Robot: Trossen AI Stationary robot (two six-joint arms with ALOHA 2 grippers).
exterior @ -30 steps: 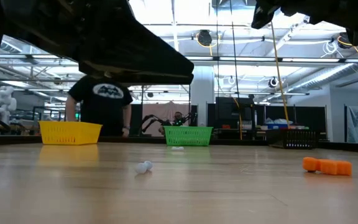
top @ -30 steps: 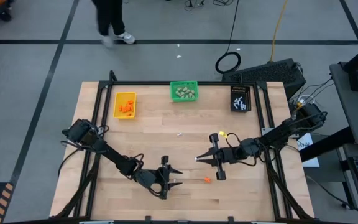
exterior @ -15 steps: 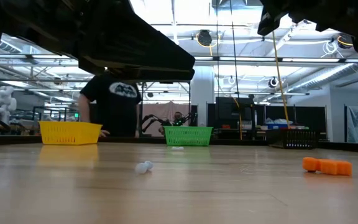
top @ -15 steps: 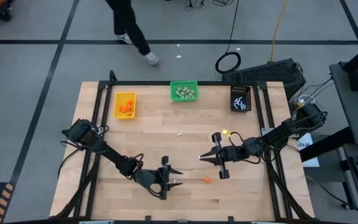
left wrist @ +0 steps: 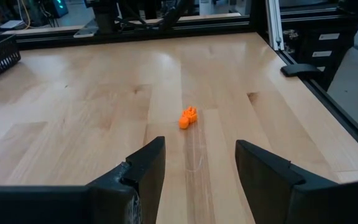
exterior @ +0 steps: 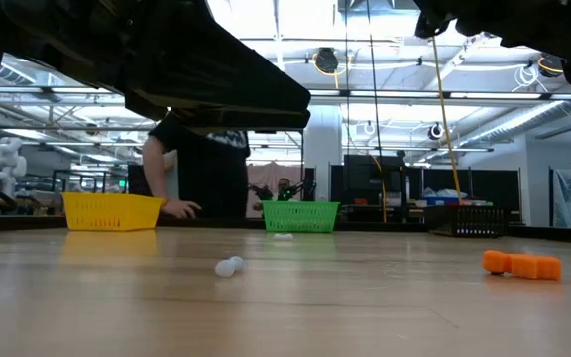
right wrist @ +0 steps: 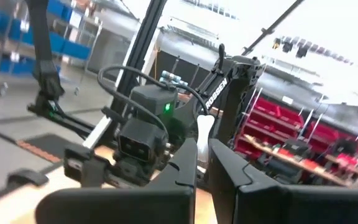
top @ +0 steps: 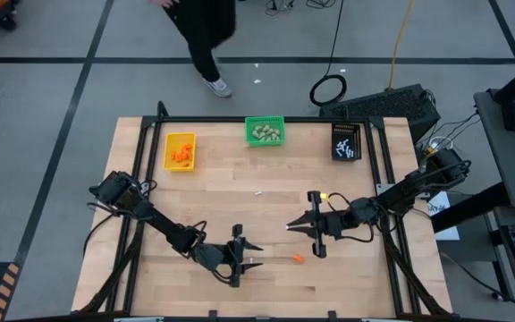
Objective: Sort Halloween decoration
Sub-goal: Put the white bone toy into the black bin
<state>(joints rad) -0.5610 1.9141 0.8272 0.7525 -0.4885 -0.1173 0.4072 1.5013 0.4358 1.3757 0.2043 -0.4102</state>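
on pale wood planks [left wrist: 73,112] | knobbly orange bit [left wrist: 188,117] | left jaws apart | right jaws pinch thin white stick [right wrist: 202,127]

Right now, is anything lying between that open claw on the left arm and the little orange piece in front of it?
Nothing visible. In the left wrist view, the left gripper stands open, pointed at the orange bit, with only bare wooden table between them. From above, the same gap looks clear. The right gripper is off to the side, shut on a thin white stick.
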